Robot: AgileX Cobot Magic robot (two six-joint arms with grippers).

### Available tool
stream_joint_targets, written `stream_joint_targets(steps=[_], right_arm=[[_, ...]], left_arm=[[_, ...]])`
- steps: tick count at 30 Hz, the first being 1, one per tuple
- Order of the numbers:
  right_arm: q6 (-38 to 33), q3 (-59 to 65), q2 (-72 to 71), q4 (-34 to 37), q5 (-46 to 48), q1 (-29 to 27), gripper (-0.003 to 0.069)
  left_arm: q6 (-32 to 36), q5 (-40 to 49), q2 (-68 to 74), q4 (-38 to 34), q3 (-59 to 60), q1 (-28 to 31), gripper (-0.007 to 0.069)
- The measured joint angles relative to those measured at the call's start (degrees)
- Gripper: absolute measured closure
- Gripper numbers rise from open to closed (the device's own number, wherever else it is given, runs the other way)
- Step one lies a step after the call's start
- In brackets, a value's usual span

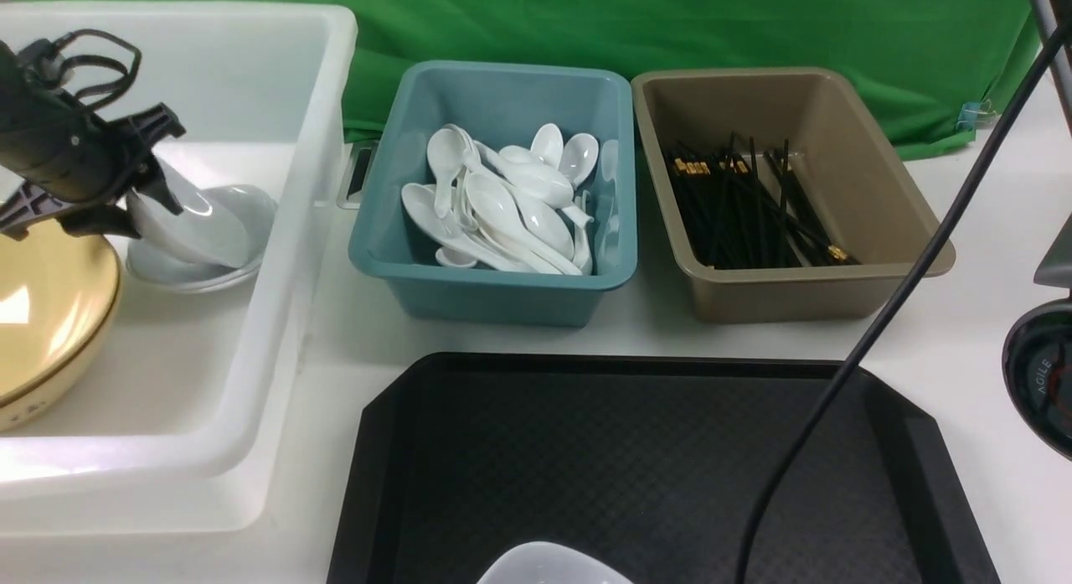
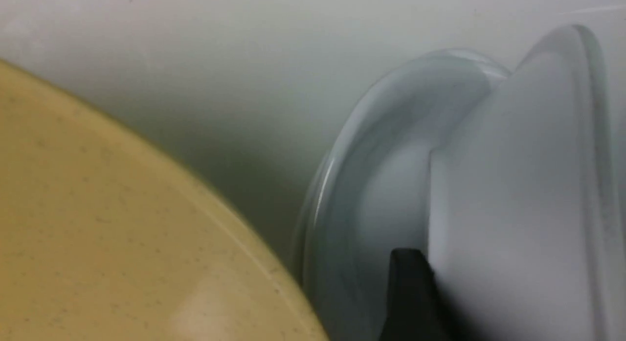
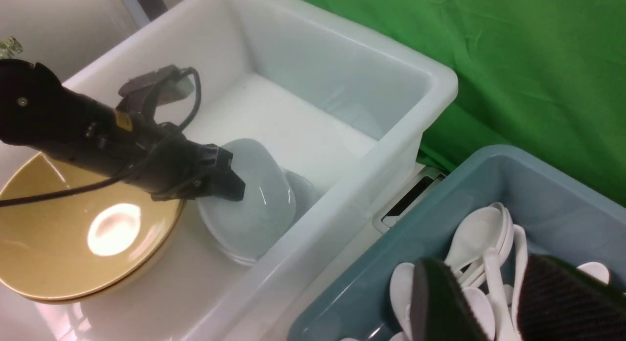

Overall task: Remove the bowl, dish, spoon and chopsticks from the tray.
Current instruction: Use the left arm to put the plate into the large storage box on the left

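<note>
Tray (image 1: 586, 450): nearly cleared, bare but for one white dish (image 1: 548, 567) at its near edge, left to move. Bowl (image 1: 42, 307): off, lying in the white tub (image 1: 251, 64). Tilted dish (image 1: 201, 228): leaning on the stacked dishes (image 1: 197, 276) beside the bowl, left gripper (image 1: 151, 219) at its rim; clamped or loose, cannot tell. Spoons (image 1: 502, 207): heaped in the teal tub (image 1: 502, 295), right gripper (image 3: 494, 306) away from them, jaws parted, empty. Chopsticks (image 1: 745, 211): in the brown tub (image 1: 821, 295).

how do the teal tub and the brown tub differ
The teal tub holds a heap of white soup spoons; the brown tub holds black chopsticks. The teal tub stands to the robot's left of the brown tub. Both are open rectangular plastic tubs, side by side beyond the tray.
</note>
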Motion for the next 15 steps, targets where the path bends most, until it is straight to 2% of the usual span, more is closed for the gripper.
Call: stream_joint_targets(steps=[4,5,8,11,15], right_arm=[[0.0,0.0,0.0,0.0,0.0,0.0,0.0421],[0.0,0.0,0.0,0.0,0.0,0.0,0.0421],[0.0,0.0,0.0,0.2,0.0,0.0,0.0421],[0.0,0.0,0.0,0.9,0.0,0.0,0.0421],[0.0,0.0,0.0,1.5,0.0,0.0,0.0421]], left_arm=[[1.4,3.1,0.0,-0.1,-1.7,0.0,0.0193],[1.6,5.4,0.0,1.0,-3.7,0.0,0.0156],[1.6,9.0,-0.2,3.9,-8.5,0.0,0.0109],[1.7,12.1,-0.7,7.1,-14.6,0.0,0.0085],[3.1,15.2,-1.3,8.9,-18.9,0.0,0.0101]])
